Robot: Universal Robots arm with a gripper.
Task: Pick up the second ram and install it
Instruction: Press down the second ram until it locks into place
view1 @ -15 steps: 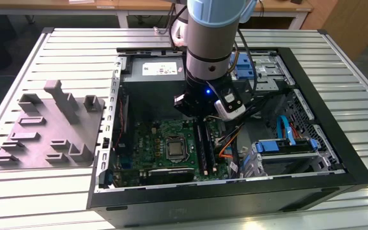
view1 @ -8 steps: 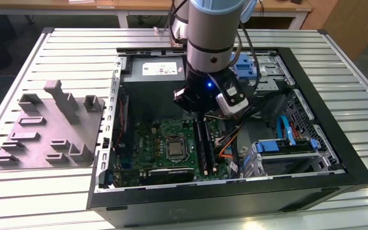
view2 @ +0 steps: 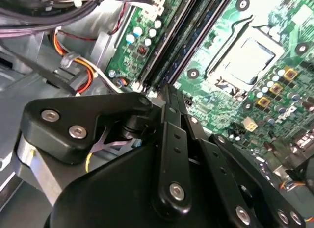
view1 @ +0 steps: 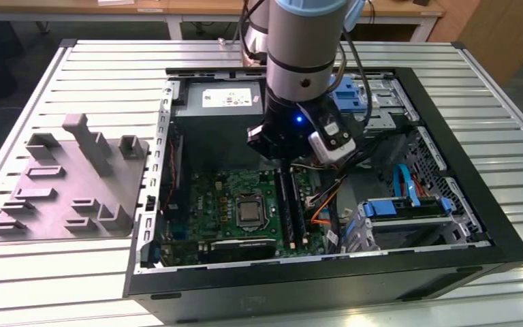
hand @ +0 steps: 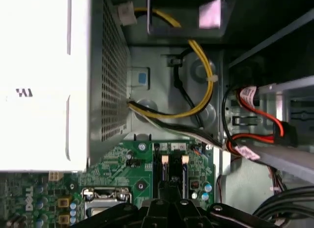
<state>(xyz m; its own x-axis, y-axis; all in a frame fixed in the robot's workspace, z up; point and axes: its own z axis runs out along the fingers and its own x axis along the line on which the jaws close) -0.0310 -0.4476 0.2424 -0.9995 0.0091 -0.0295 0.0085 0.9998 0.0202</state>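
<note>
Lowered into the open computer case on the slatted table, end effector poised directly above the black memory slots of the green motherboard. Fingers drawn close together, near shut; cannot tell whether the second ram sits pinched edge-on between them. Slot long axis running near-to-far in the exterior view, in line with the fingers. Inside the case: CPU socket left of the slots, power supply at the far end, blue drive bracket to the exterior view's right. Grey fixture tray lying left of the case.
</note>
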